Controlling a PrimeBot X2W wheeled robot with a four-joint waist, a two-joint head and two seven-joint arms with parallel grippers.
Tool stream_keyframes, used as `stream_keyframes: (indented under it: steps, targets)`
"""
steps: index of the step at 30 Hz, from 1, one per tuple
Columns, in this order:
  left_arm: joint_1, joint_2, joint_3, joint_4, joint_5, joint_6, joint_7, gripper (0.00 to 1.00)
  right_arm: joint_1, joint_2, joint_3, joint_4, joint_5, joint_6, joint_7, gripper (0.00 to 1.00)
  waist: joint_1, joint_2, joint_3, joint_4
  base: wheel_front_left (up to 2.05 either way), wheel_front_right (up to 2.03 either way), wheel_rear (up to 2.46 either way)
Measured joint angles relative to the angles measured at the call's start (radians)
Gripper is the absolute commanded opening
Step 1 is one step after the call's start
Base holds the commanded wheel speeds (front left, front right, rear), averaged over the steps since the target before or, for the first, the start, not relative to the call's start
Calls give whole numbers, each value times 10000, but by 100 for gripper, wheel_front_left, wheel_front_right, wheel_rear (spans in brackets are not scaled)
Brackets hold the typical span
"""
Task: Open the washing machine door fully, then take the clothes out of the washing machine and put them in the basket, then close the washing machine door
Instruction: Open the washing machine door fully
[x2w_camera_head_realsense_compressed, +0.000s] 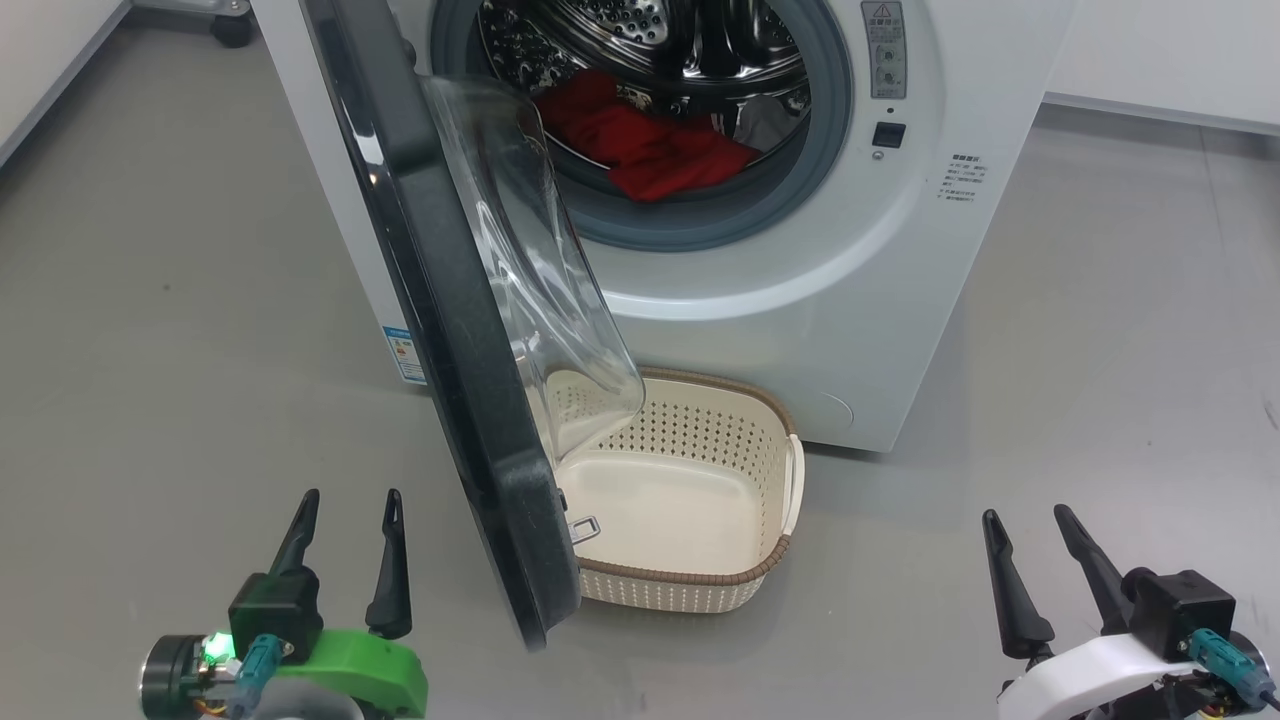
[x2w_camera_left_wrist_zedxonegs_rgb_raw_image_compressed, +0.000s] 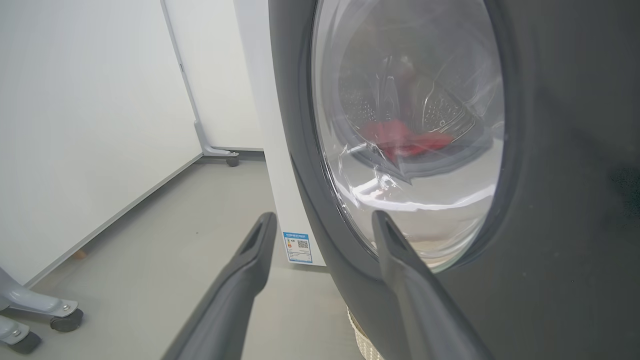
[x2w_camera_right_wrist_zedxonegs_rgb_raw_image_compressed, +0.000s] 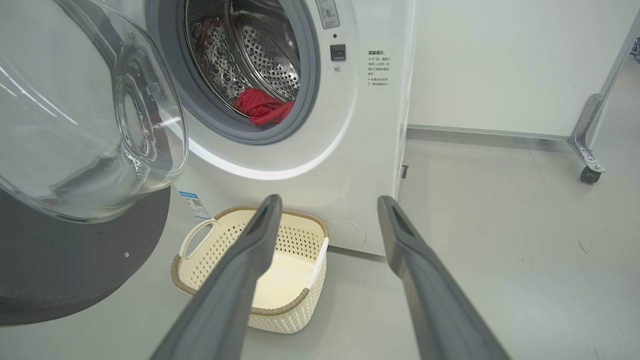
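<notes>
Head view: door (x2w_camera_head_realsense_compressed: 440, 330) stands part-open, edge-on to the robot, its glass bowl (x2w_camera_head_realsense_compressed: 540, 270) overhanging the left of the empty basket (x2w_camera_head_realsense_compressed: 690, 580) at the foot of the machine (x2w_camera_head_realsense_compressed: 800, 300), clothes (x2w_camera_head_realsense_compressed: 650, 145) low in the drum (x2w_camera_head_realsense_compressed: 680, 50). The left gripper (x2w_camera_head_realsense_compressed: 352, 495) and right gripper (x2w_camera_head_realsense_compressed: 1026, 512) hang low, fingers spread apart, holding nothing. Recommended: take the door's free edge and swing it leftward along its arc to the stop, unforced; bare floor (x2w_camera_head_realsense_compressed: 150, 350) left of the door gives room, while the basket close under the door's lower edge is the likely snag.
</notes>
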Motion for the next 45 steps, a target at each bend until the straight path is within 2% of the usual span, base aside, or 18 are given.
stream_keyframes:
  steps: [16, 17, 19, 34, 45]
  targets:
    - [29, 25, -12, 82, -2, 0, 0, 100, 106, 263, -140, 27, -318, -17, -4, 100, 0, 0, -44, -21, 0, 0, 0]
    - [31, 33, -15, 88, -2, 0, 0, 63, 112, 278, -157, 27, -318, -17, -4, 100, 0, 0, -46, -21, 0, 0, 0]
    - [39, 48, -23, 128, -2, 0, 0, 0, 116, 291, -184, 25, -337, -17, -12, 100, 0, 0, -55, -20, 0, 0, 0]
    - [85, 232, 82, -54, 50, 0, 2, 0, 172, 456, -288, 13, -518, -81, -12, 100, 0, 0, -102, 22, 0, 0, 0]
    - [-802, 842, 606, -1685, 763, 0, 0, 0, 228, 525, -414, -2, -675, -81, -13, 100, 1, 0, -130, 125, 0, 0, 0]
